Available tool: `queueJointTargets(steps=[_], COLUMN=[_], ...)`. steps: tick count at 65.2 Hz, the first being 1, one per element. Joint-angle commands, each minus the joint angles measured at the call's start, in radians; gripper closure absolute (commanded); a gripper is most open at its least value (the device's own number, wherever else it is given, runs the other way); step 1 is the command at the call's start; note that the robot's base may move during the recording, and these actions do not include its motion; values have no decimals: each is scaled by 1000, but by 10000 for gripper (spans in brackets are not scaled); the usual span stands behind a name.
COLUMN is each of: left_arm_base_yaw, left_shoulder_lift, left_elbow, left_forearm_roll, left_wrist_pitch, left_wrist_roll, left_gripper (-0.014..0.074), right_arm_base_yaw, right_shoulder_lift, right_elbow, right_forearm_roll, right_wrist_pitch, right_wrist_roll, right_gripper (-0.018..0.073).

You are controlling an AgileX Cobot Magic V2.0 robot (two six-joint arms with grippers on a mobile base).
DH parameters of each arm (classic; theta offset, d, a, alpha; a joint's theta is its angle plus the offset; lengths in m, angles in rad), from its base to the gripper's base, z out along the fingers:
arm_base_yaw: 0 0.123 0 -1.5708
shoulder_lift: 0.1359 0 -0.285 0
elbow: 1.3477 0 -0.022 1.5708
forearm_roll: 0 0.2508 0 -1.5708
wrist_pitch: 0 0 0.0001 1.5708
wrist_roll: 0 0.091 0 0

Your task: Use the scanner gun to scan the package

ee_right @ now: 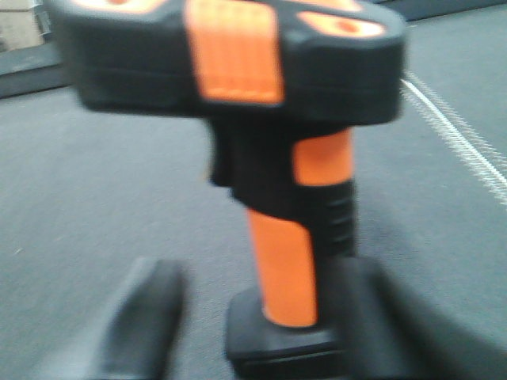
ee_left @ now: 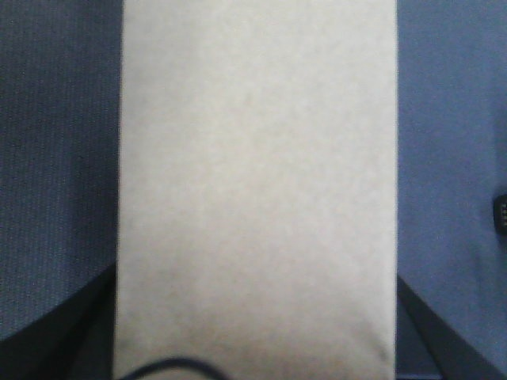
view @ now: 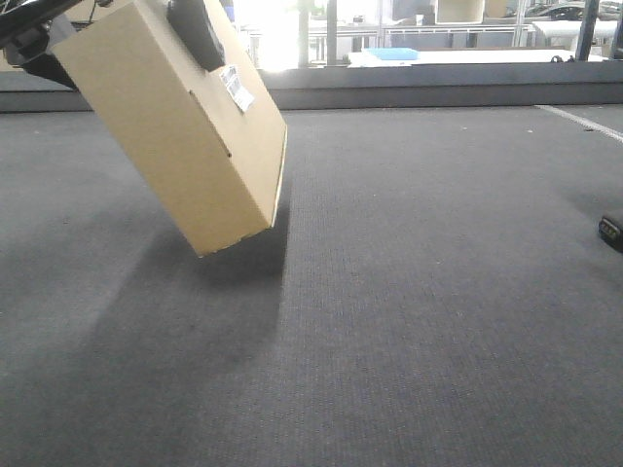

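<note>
Package [view: 175, 126] was held clear of the grey woven surface [view: 438, 321], clamped across its width between the fingers of the left hand [ee_left: 253, 285]. It was tilted, with its far corner hanging lowest below the hand. The white label [view: 237, 88] was noted on the broad upper face, just beside one finger of that hand. This attitude was judged to be chosen so that the label could be presented to a scan beam.

Scanner gun [ee_right: 269, 190] was recorded upright on its black foot, directly ahead of the right hand [ee_right: 261, 317] and between its fingers. The fingers were apart: a gap was visible beside one finger, while contact at the other could not be resolved through blur. The scanner was judged not yet gripped. Closure on the orange handle was taken as the next requirement.
</note>
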Motion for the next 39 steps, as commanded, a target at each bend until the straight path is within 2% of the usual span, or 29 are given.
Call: queueJointTargets(steps=[1, 39], left_arm_base_yaw=[-6, -6], left_shoulder_lift=[-4, -4], left_elbow=[-1, -1], left_forearm_roll=[3, 22], left_wrist_pitch=[-25, -27], left_wrist_roll=[-1, -1], left_gripper=[707, 707], right_arm_base_yaw=[-4, -4], right_shoulder_lift=[8, 47], right_elbow=[2, -80], right_forearm_roll=[46, 45], right_wrist_pitch=[-37, -35], right_wrist_roll=[4, 4], right_gripper=[132, 123])
